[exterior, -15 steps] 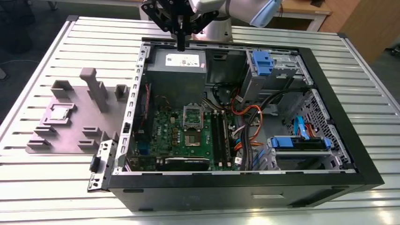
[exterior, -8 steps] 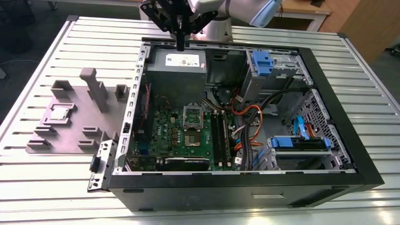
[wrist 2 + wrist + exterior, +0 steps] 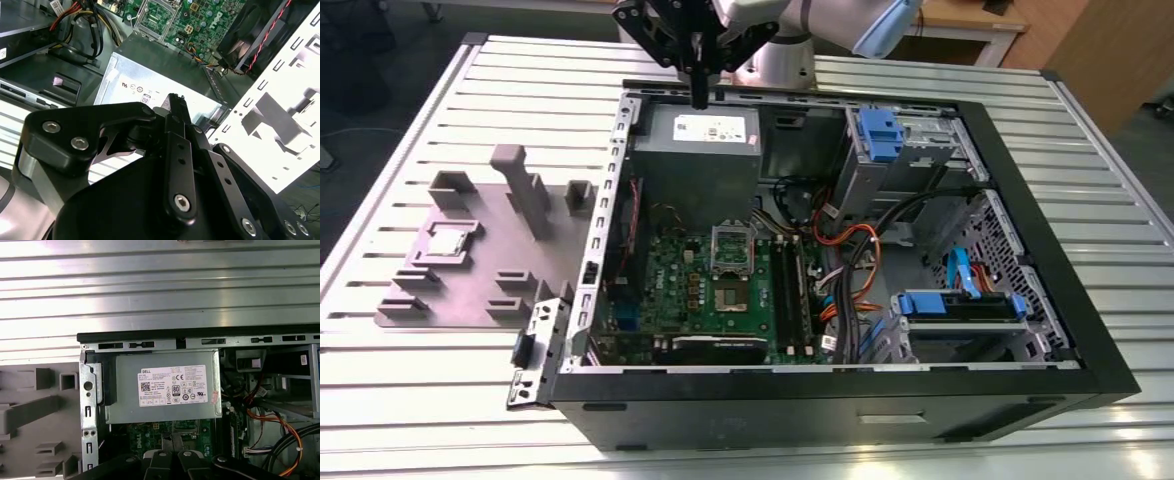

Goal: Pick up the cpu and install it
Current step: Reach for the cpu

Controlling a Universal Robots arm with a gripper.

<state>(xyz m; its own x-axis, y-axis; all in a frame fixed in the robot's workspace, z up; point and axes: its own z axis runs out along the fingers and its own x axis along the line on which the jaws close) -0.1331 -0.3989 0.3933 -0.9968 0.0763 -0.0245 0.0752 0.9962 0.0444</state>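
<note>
- Exterior view: the cpu (image 3: pixel 454 243) lies flat, pale-edged and uncovered, in a raised holder on the grey fixture plate (image 3: pixel 464 292). It is outside the computer case (image 3: pixel 827 405), toward the exterior view's left.
- Judged by its look, the chip is light, stiff and thin, with a smooth metal top that could slip. Its underside is probably delicate, so two opposite edges seem the place to take hold, with the chip kept level.
- The fixture plate rests on the slatted metal worktop (image 3: pixel 440 400), just beside the case's open side wall.
- Inside the case lies the green motherboard (image 3: pixel 707 300), with the silver socket frame (image 3: pixel 731 243) near its middle. Whether that frame is swung fully open is hard to tell.
- The pincer (image 3: pixel 700 98) hangs over the far end of the case, above the power supply (image 3: pixel 700 150) and well apart from the cpu. Its fingers are pressed together and pinch nothing, as the second wrist view also shows.
- In the first wrist view, the labelled power supply (image 3: pixel 170 390) sits beneath the arm, with a strip of motherboard (image 3: pixel 135 435) showing past it.
</note>
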